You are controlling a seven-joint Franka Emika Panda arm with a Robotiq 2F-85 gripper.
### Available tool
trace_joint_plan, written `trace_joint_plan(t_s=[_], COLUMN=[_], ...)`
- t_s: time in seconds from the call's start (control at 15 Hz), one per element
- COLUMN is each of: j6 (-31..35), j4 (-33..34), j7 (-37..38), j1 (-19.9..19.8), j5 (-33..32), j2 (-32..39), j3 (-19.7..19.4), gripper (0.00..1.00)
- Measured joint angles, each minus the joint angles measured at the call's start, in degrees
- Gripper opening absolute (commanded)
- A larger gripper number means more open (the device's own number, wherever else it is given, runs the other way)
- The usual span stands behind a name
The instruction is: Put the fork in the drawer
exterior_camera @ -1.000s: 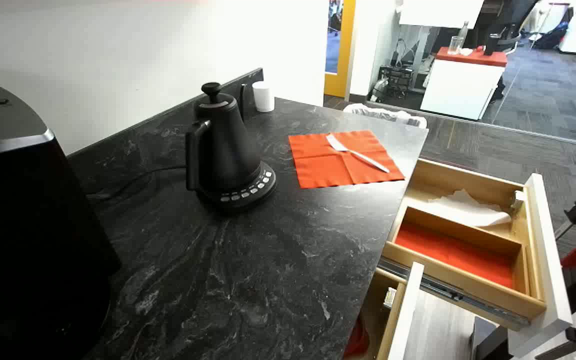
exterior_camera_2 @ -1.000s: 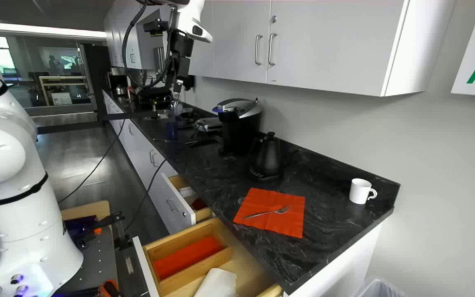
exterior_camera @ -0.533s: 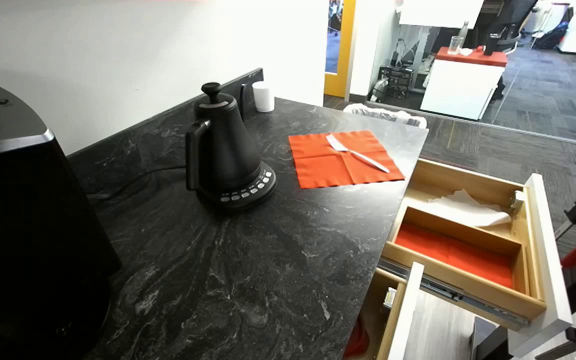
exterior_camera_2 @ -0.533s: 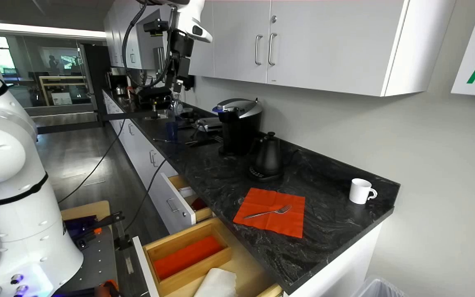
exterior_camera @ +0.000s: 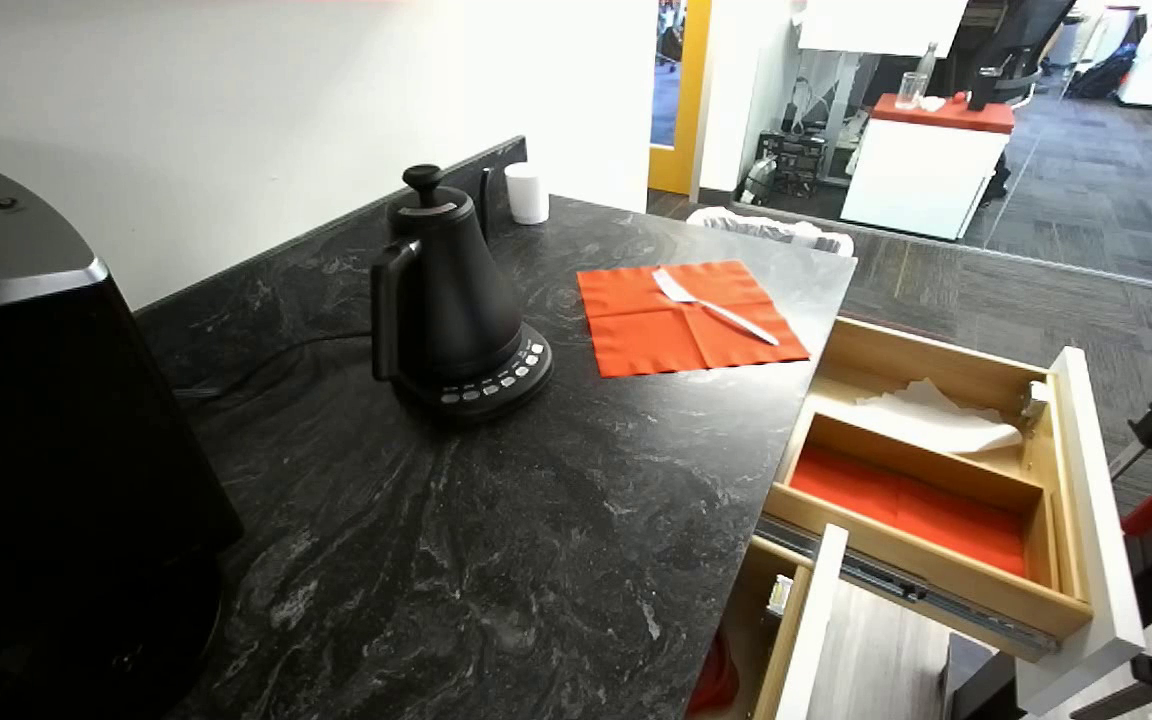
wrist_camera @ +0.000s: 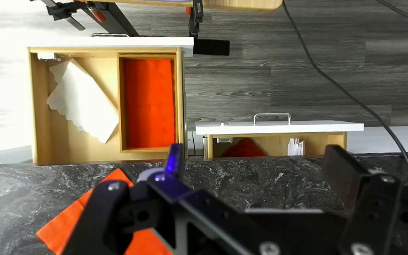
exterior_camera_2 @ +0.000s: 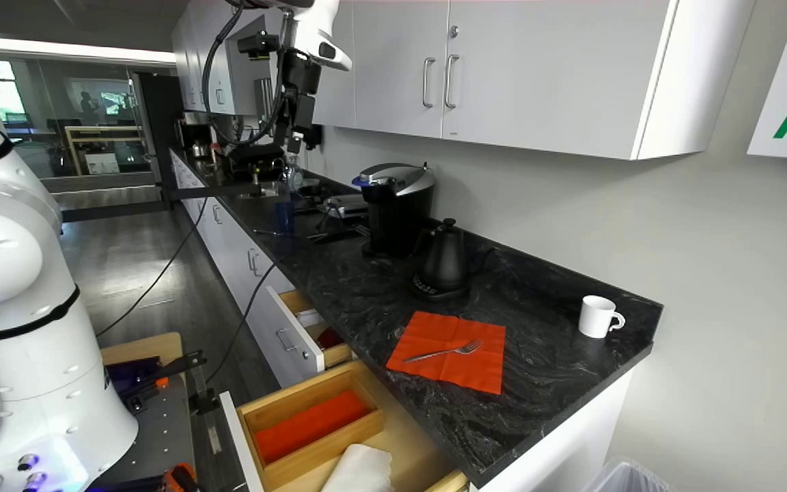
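Observation:
The fork is thin and pale. It lies flat on the red-orange cloth on the dark counter in both exterior views: fork; cloth. In the wrist view part of the cloth shows; the fork is hidden. The light wooden drawer stands pulled out below the counter edge. It has a red-orange lined compartment beside a divider, and shows in the wrist view. My gripper is open and empty, high above the counter, away from the fork; it shows in an exterior view.
A black kettle stands beside the cloth, with a coffee machine behind it. A white mug is near the counter's end. White paper lies in the drawer's other section. A second drawer is partly open. Wall cabinets hang above.

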Motion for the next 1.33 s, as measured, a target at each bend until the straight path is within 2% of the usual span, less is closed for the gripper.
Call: trace_joint_plan(t_s=[0.2, 0.53, 0.73, 0.87, 1.07, 1.2, 1.33], j6=[3.6, 20.9, 30.7, 36.4, 43.0, 44.2, 44.5], j4=[-0.3, -2.2, -3.1, -4.3, -7.0, -8.3, -8.6], j7=[1.4, 5.0, 9.4, 13.7, 21.8, 26.6, 27.4], j1=[-0.7, -4.6, -5.4, -5.4, -5.3, -5.3, -5.3], j5=[0.0, 0.0, -0.6, -2.8, -11.2, -15.6, -16.3], j2=[1.3, 9.8, 13.5, 14.5, 15.2, 15.5, 15.7], j3=[-0.9, -5.3, -6.7, -6.9, -6.9, -6.9, -6.9], gripper=[1.0, 1.0, 1.0, 1.0, 1.0, 1.0, 1.0])
